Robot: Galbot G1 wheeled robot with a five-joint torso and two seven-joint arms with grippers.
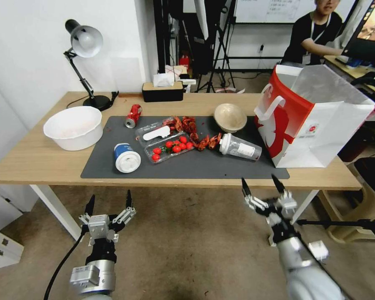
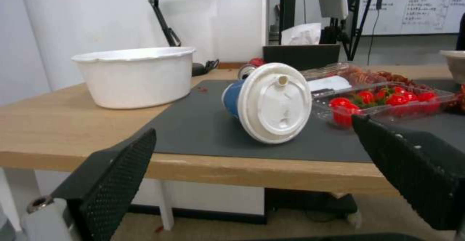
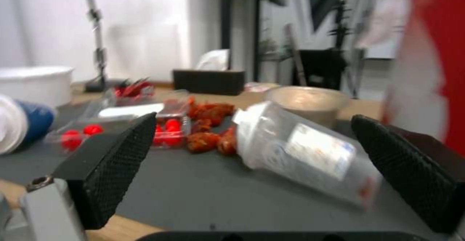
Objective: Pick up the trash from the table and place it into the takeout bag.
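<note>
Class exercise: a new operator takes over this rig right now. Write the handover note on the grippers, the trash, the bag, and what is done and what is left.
Left gripper: jaws open, empty, in front of the table's front edge, facing the blue-and-white paper cup, which lies on its side on the mat.
Right gripper: jaws open, empty, facing the toppled clear plastic cup.
Red soda can lies at the mat's far edge; beige bowl is beside the takeout bag.
Bag stands open on the right.
Done: nothing picked up yet.
Left: all visible trash.
</note>
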